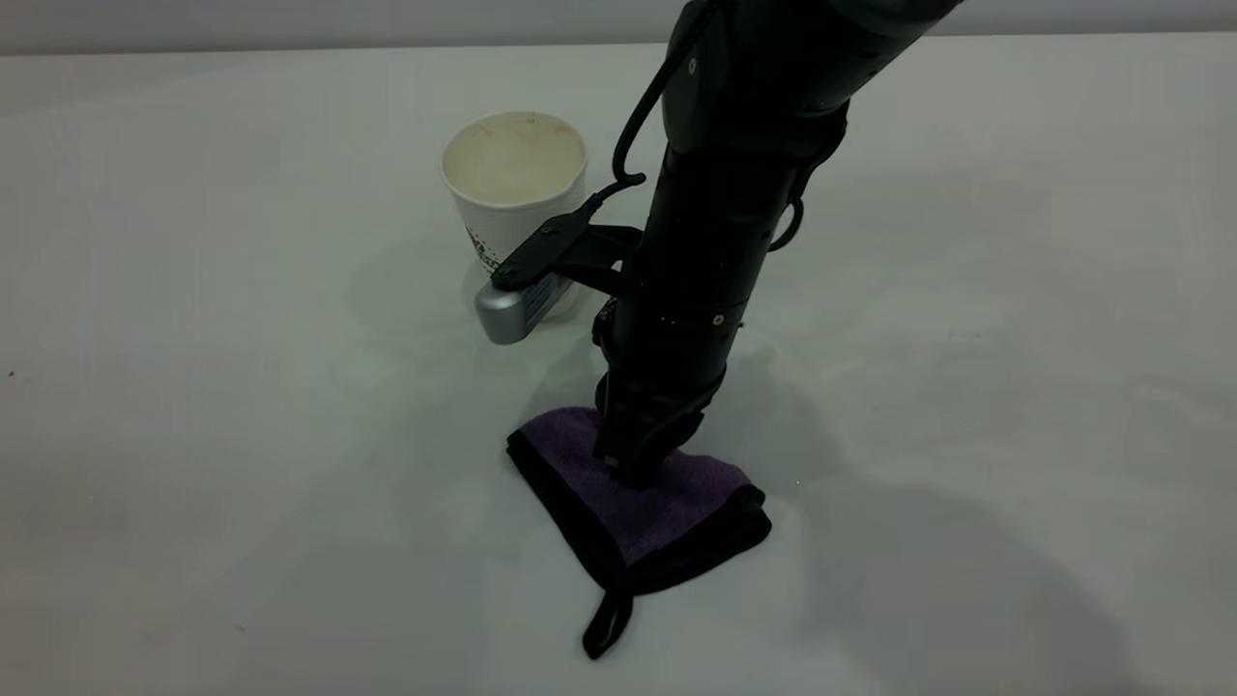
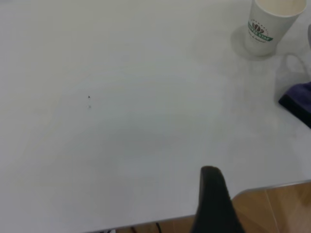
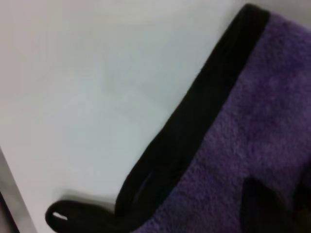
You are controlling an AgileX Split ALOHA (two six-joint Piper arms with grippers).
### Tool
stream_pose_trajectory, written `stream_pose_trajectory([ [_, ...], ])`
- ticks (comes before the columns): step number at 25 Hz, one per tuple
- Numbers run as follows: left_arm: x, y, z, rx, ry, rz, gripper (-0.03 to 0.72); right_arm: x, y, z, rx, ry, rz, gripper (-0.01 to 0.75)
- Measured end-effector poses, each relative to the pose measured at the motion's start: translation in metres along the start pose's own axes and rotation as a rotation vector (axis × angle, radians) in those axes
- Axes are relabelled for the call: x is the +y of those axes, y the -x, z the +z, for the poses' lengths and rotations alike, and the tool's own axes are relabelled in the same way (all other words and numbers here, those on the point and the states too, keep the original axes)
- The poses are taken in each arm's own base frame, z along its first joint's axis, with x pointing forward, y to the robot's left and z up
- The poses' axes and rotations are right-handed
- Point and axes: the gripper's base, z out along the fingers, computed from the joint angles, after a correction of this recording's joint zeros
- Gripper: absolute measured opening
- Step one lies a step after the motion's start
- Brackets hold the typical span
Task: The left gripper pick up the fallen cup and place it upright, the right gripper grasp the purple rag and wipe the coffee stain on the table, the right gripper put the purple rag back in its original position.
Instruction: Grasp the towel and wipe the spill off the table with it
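Right gripper (image 1: pixel 633 464) tip pressed down on the purple rag (image 1: pixel 667 503), centre of the exterior view; fingers buried in the cloth, can't tell if parted or clamped. Arm slants up toward 1 o'clock, silver-grey bar (image 1: pixel 510 307) sticking out at 10 o'clock. Rag flat on the table (image 1: pixel 193 387), black edging, loop tag (image 1: pixel 607 626) trailing at 6 o'clock. Table white, matt; wood floor past its edge in the left wrist view. Cup (image 1: pixel 514 188) upright at 11 o'clock from the rag, empty, cream inside lightly stained. Left gripper (image 2: pixel 214 204): one dark finger shows above bare table, state unclear.
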Motion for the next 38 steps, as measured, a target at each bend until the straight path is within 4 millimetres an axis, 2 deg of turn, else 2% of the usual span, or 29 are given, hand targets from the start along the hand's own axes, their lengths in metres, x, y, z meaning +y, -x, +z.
stream_pose_trajectory([
  [2,0.000,0.000,0.000,0.000,0.000,0.000,0.548,-0.006,-0.002,-0.001,-0.012,-0.015,0.042,0.062],
  [5,0.000,0.000,0.000,0.000,0.000,0.000,0.548,-0.026,-0.006,-0.007,-0.048,-0.068,0.109,0.062],
  [10,0.000,0.000,0.000,0.000,0.000,0.000,0.548,-0.075,-0.024,-0.024,-0.114,-0.193,0.210,0.065],
  [18,0.000,0.000,0.000,0.000,0.000,0.000,0.548,-0.150,-0.083,-0.056,-0.122,-0.285,0.363,0.076],
  [22,0.000,0.000,0.000,0.000,0.000,0.000,0.548,-0.176,-0.117,-0.070,-0.126,-0.291,0.498,0.096],
  [26,0.000,0.000,0.000,0.000,0.000,0.000,0.548,-0.187,-0.135,-0.078,-0.126,-0.284,0.596,0.167],
  [32,0.000,0.000,0.000,0.000,0.000,0.000,0.548,-0.184,-0.134,-0.087,-0.114,-0.271,0.589,0.395],
  [35,0.000,0.000,0.000,0.000,0.000,0.000,0.548,-0.178,-0.129,-0.106,-0.107,-0.232,0.588,0.471],
  [38,0.000,0.000,0.000,0.000,0.000,0.001,0.548,-0.169,-0.118,-0.140,-0.138,-0.206,0.583,0.491],
])
